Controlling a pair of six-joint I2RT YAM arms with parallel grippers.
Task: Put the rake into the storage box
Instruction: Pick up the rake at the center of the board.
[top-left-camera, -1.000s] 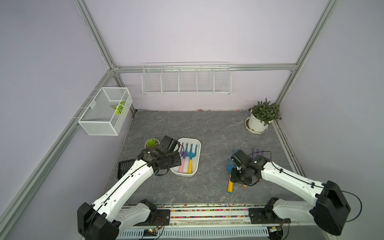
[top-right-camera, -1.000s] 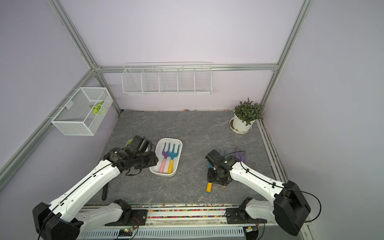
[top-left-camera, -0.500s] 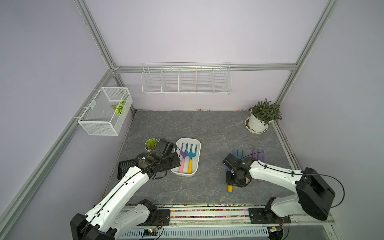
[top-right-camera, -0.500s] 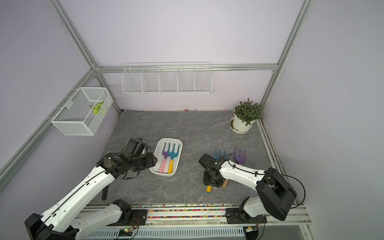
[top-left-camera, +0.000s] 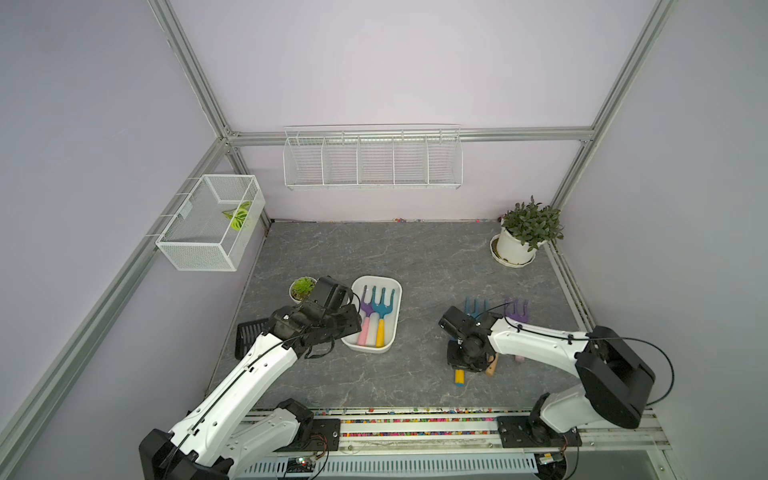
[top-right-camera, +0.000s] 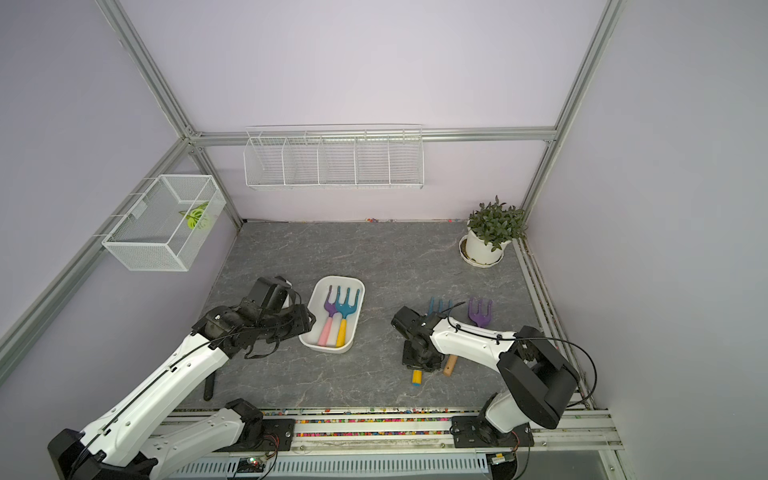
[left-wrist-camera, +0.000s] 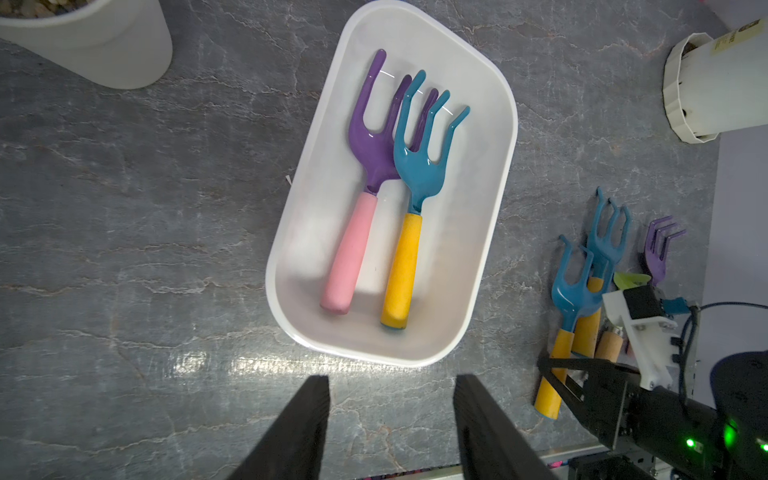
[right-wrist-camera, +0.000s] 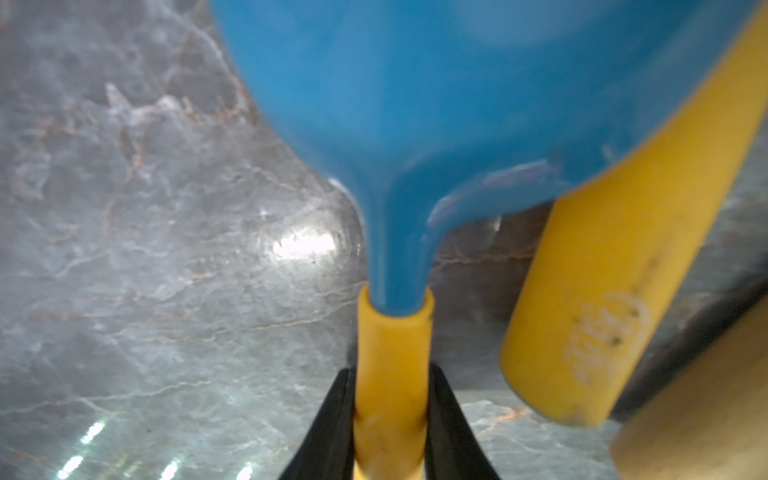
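At the near edge of the tabletop (top-left-camera: 415, 257), on the robot's right, the right claw (right-wrist-camera: 390, 386) is seen clenched on the rake (right-wrist-camera: 397, 232): in the right wrist view both black fingers (right-wrist-camera: 328, 424) are pressed against the yellow handle just below the blue neck. Whether the rake is lifted cannot be told. Its blue head is laid over the yellow handle of a second blue rake (right-wrist-camera: 602, 311), and a wooden handle (right-wrist-camera: 685, 415) lies just beside that. The tool is judged to be stiff and light, with most of its weight in the glossy head, which would be slippery; the sleeved handle is the better place to be held, and a grip close to the neck, as taken here, should keep the head from drooping. The bent tines could be caught on the neighbouring rake, so a straight lift is called for. A little farther in, on the left, the left claw (left-wrist-camera: 390, 386) is held released and empty, just short of the storage box (left-wrist-camera: 457, 232), in which a pink-handled rake (left-wrist-camera: 353, 249) and a teal rake (left-wrist-camera: 415, 166) are already laid side by side, with bare floor left beside them. Past the right claw a loose purple rake (top-left-camera: 516, 309) is seen, and farthest off a potted plant (top-left-camera: 528, 232) is set in the back corner, to the right of a wire rack (top-left-camera: 372, 160) on the wall.
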